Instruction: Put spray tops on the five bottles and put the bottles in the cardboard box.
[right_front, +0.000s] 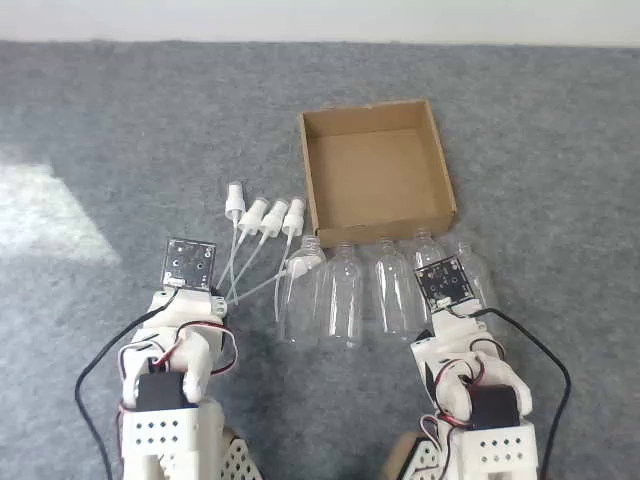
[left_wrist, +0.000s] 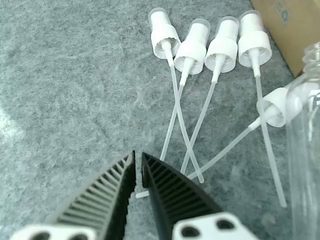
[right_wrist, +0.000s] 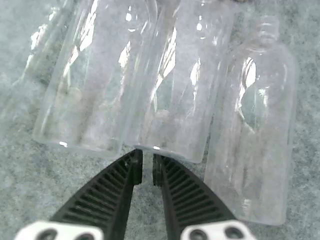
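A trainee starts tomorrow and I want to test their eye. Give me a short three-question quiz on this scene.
1. True or false: the cardboard box already holds a bottle.
2. How many spray tops lie loose? A three, B five, C seven.
3. Fill in: the ___ gripper hangs by the spray tops.
Key: 1 false, all five bottles lie outside it; 2 B; 3 left gripper.

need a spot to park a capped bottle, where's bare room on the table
Bare carpet lies left of the spray tops, right of the box and behind it. The box floor is bare too. Crowded: the strip on the box's near side, where tops and bottles lie close together.
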